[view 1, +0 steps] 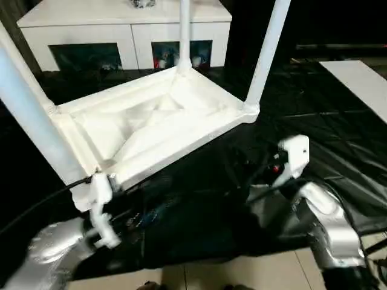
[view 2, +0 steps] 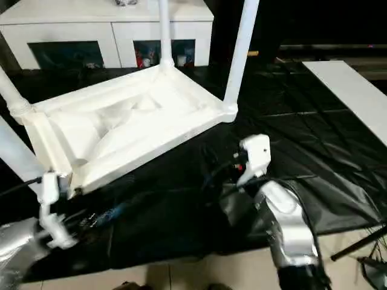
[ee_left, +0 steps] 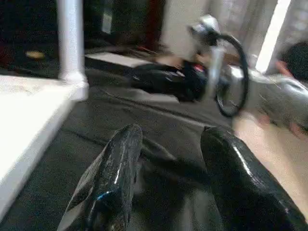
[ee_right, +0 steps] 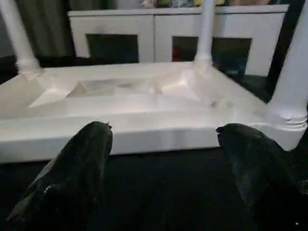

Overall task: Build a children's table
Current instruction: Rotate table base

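A: From the head views, the tabletop is seen lying upside down on the black sheet, ribbed underside up, with four legs standing in its corner sockets. A far leg and the right leg rise out of the top of the picture.

B: And the near left leg is seen huge and close at the left edge. The cabinet is set behind it all, dark glass doors facing forward.

A: The left gripper is held low beside the tabletop's near left corner; the right gripper is held over the sheet, just short of the near long rim (nothing touched by either, as far as can be judged).

B: On to the left wrist view. The two black fingers are parted with a clear gap, and nothing is gripped between them. The tabletop's rim is seen beside them, one leg standing at its corner. The other arm is seen across the sheet.

A: Right wrist view now. The fingers are spread wide, empty, aimed at the tabletop's long side. Three legs are seen upright at the corners, the cabinet behind.
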Motion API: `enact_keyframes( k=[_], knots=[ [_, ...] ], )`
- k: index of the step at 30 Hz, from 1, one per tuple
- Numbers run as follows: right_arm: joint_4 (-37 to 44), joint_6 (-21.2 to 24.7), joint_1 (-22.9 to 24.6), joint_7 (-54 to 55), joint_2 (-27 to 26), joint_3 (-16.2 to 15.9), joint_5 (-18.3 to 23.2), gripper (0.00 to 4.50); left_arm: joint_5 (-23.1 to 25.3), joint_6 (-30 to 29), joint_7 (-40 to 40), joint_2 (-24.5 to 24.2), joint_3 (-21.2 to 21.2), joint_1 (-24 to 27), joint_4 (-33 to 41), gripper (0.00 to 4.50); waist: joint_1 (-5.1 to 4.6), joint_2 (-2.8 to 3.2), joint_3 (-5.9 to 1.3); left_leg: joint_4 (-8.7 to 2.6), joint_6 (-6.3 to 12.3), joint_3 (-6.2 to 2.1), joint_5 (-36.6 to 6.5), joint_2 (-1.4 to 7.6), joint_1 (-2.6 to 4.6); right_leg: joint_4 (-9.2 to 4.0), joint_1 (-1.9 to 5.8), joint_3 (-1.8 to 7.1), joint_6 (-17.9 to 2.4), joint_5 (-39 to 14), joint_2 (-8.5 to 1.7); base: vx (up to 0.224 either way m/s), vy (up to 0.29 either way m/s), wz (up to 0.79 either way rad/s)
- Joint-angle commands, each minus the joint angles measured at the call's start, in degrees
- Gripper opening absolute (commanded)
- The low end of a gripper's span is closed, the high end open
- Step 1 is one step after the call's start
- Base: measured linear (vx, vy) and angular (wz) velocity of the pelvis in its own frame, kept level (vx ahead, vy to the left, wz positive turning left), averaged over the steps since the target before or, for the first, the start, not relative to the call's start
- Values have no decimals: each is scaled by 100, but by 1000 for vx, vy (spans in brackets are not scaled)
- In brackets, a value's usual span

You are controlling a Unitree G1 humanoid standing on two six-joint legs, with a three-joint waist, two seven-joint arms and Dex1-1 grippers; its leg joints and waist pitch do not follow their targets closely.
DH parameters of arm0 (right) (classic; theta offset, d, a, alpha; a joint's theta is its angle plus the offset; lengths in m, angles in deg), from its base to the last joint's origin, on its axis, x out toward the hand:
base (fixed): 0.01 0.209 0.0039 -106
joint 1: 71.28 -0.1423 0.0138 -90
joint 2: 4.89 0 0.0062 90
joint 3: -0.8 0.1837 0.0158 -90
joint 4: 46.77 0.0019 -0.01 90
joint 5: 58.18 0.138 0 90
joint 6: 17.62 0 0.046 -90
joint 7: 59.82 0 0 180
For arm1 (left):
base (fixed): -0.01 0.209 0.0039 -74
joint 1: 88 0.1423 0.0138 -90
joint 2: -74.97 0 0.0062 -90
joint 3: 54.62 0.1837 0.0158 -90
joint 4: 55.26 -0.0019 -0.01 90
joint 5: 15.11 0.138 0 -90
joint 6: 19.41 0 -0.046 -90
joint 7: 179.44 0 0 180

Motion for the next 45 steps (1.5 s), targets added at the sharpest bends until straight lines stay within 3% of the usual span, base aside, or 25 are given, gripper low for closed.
enact_keyframes(
  k=[1, 8, 10, 11, 12, 13, 14, 15, 16, 17, 18, 19, 20, 21, 22, 23, 24, 25, 27, 29, 31, 33, 37, 43, 45],
  knots=[
    [286, 164, 43, -91, 80, -98, 121, 391, -125, -62, 360, -225, -200, 59, -101, 272, -17, 32, -270, -669, -653, -400, -3545, 467, 277, -499, -21, 119, -348, -3431, -221, 0, 0, 0],
    [490, 415, 151, -180, 133, -91, 102, 391, -54, 255, 1196, -1090, -562, 375, -693, 317, -66, 44, -217, -715, -794, -444, -4290, 451, 338, -559, -60, 27, -199, -3992, -179, -10, 3, -2],
    [570, 521, 200, -200, 188, -119, 129, 391, 26, 403, 1360, -1294, -846, 368, -1152, 343, -64, 107, -178, -864, -850, -368, -4697, 466, 343, -517, -22, -137, -246, -3762, -29, -25, 7, -4],
    [585, 550, 209, -191, 204, -128, 155, 391, 77, 514, 1355, -1317, -943, 347, -1320, 350, -40, 178, -158, -1092, -860, -253, -4917, 505, 238, -335, 123, -308, -319, -3430, 106, -52, -6, -1],
    [597, 576, 215, -179, 222, -134, 173, 391, 74, 605, 1309, -1309, -1056, 303, -1498, 354, 17, 191, -166, -1303, -866, -180, -4992, 580, 71, 68, 342, -349, -391, -2970, 137, -112, -17, 4],
    [605, 594, 218, -173, 233, -136, 183, 391, 66, 662, 1273, -1298, -1134, 271, -1617, 362, 492, 258, -160, -1748, -1122, 273, -5262, 579, -596, 1087, 818, -584, -456, -1796, 281, -112, -17, 4],
    [616, 617, 228, -173, 234, -133, 178, 391, 89, 922, 1067, -1219, -1364, 139, -2010, 374, 619, 185, -185, -1749, -1089, 491, -4835, 513, -595, 1153, 816, -463, -369, -1903, 313, -115, -32, 11],
    [632, 631, 245, -170, 234, -135, 165, 391, 32, 985, 932, -1184, -1561, 74, -2291, 374, 424, -234, -340, -458, -1123, 281, -2881, 406, 388, 260, 25, 127, 74, -4671, -236, 69, -145, 19],
    [660, 656, 275, -168, 233, -137, 135, 391, -46, 1100, 833, -1197, -1783, 48, -2671, 387, 374, -78, -161, 642, -357, -839, -159, -7, 113, -734, 140, 813, -381, -6262, -903, 69, -145, 19],
    [660, 656, 275, -168, 233, -137, 135, 391, -46, 1100, 833, -1197, -1783, 48, -2671, 397, 389, -112, -83, 664, -419, -1015, -155, -50, -56, -581, 361, 651, -587, -5792, -862, 133, -102, -6],
    [687, 657, 307, -169, 244, -154, 110, 391, -10, 1168, 825, -1229, -1830, 150, -2761, 397, 504, 27, -144, 462, -577, -1074, -263, 69, 93, -469, 367, 594, -673, -5153, -749, 0, 0, 0],
    [710, 662, 333, -161, 251, -165, 90, 391, 57, 1329, 789, -1218, -1898, 219, -2915, 411, 335, 164, -119, -371, -937, -1028, -3370, 553, 570, -94, -3, 171, -727, -3495, -57, 0, 0, 0],
    [759, 682, 369, -150, 253, -172, 83, 391, 82, 1407, 719, -1153, -1984, 285, -3007, 411, 335, 164, -119, -371, -937, -1028, -3370, 553, 570, -94, -3, 171, -727, -3495, -57, -121, 24, 31],
    [793, 698, 392, -143, 252, -176, 81, 391, 93, 1453, 672, -1103, -2042, 321, -3068, 419, 309, 236, -184, -574, -887, -1013, -3820, 630, 512, 56, 158, 130, -965, -1867, -57, -81, 29, 15],
    [815, 715, 401, -132, 248, -174, 84, 391, 134, 1526, 535, -1027, -2095, 317, -3094, 429, 277, 194, -214, -637, -667, -927, -3299, 586, 399, 28, 311, 113, -1097, -993, -157, -81, 29, 15],
    [847, 733, 423, -107, 243, -168, 102, 391, 197, 1585, 271, -902, -2157, 272, -3103, 436, 259, 126, -214, -639, -523, -824, -2897, 556, 374, -67, 353, 131, -1136, -1015, -232, 0, 0, 0],
    [852, 735, 426, -101, 240, -167, 105, 391, 226, 1575, 204, -887, -2154, 261, -3102, 443, 267, 138, -212, -626, -519, -793, -2787, 556, 367, -94, 357, 155, -1157, -1253, -296, 0, 0, 0],
    [919, 766, 472, -7, 197, -139, 140, 391, 621, 1452, -777, -626, -2114, 68, -3082, 447, 265, 92, -162, -616, -617, -700, -3013, 542, 399, -221, 263, 193, -1112, -2158, -333, 0, 0, 0],
    [944, 782, 484, 48, 176, -127, 140, 391, 645, 1525, -1041, -441, -2149, -41, -3062, 447, 263, 76, -185, -584, -744, -684, -2959, 539, 386, -293, 272, 237, -963, -2706, -403, 0, 0, 0],
    [1008, 812, 506, 110, 128, -134, 137, 391, 853, 1756, -1491, -171, -2090, -246, -2963, 447, 248, 31, -250, -607, -747, -679, -2377, 557, 281, -240, 347, 226, -856, -2203, -382, 0, 0, 0],
    [1054, 835, 530, 162, 80, -174, 124, 391, 968, 1722, -1994, 69, -2029, -479, -2936, 447, 237, -59, -278, -597, -678, -661, -2061, 557, 248, -190, 368, 202, -895, -1697, -355, 0, 0, 0],
    [1084, 843, 551, 187, 56, -210, 108, 391, 875, 1668, -2065, 195, -1996, -595, -2951, 447, 233, -57, -270, -577, -714, -627, -2327, 539, 290, -214, 309, 205, -968, -1853, -347, 0, 0, 0],
    [1149, 881, 565, 222, 27, -362, 3, 391, 1461, 1700, -3045, 483, -1972, -1100, -3373, 447, 218, -90, -325, -542, -608, -593, -1738, 526, 249, -190, 368, 216, -950, -1263, -331, 0, 0, 0],
    [1168, 907, 509, 255, 57, -364, -29, 391, 1715, 1674, -3281, 523, -1761, -1339, -3525, 447, 227, -99, -406, -457, -394, -566, -762, 521, 222, -54, 431, 170, -1203, 200, -297, 9, -3, 0],
    [1174, 908, 515, 246, 85, -362, -43, 391, 1757, 1630, -3110, 586, -1534, -1391, -3375, 447, 239, -90, -394, -473, -394, -558, -921, 535, 240, -61, 421, 163, -1256, 96, -292, 0, 0, 0]
  ],
)
